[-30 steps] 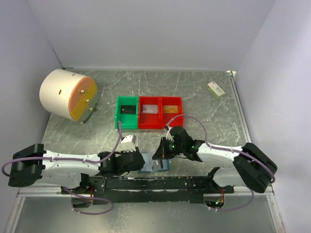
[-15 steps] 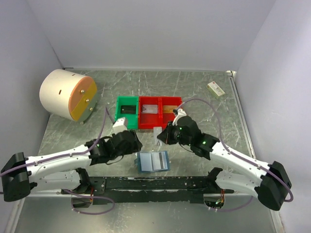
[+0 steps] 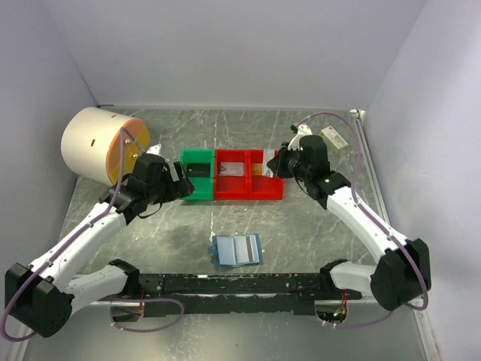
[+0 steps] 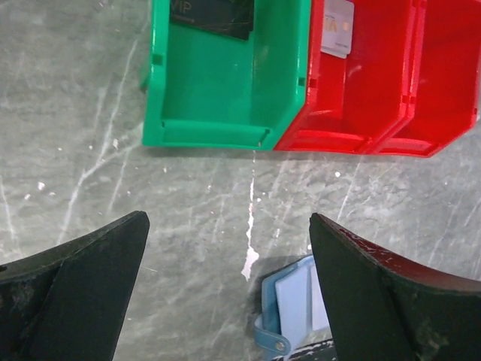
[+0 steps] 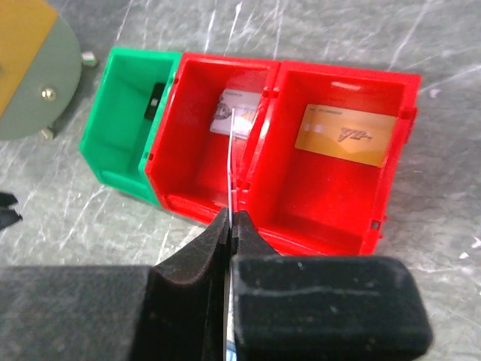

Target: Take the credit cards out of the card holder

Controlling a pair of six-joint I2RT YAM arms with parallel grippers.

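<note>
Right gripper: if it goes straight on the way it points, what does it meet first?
Probably the shared wall of the two red bins, led by its held card; depth unclear.

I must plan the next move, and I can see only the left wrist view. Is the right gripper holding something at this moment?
Observer: Yes. The right gripper is shut on a thin pale card, which its wrist camera sees edge-on.
Operator: My view cuts off the red bin farthest from the green one. Is something inside it?
Observer: Yes, an orange card lies flat on the floor of that far red bin.
Operator: And what stands beyond the green bin, on the side away from the red ones?
Observer: In the top view, a cream cylinder with an orange face lies on its side there, apart from the green bin.
</note>
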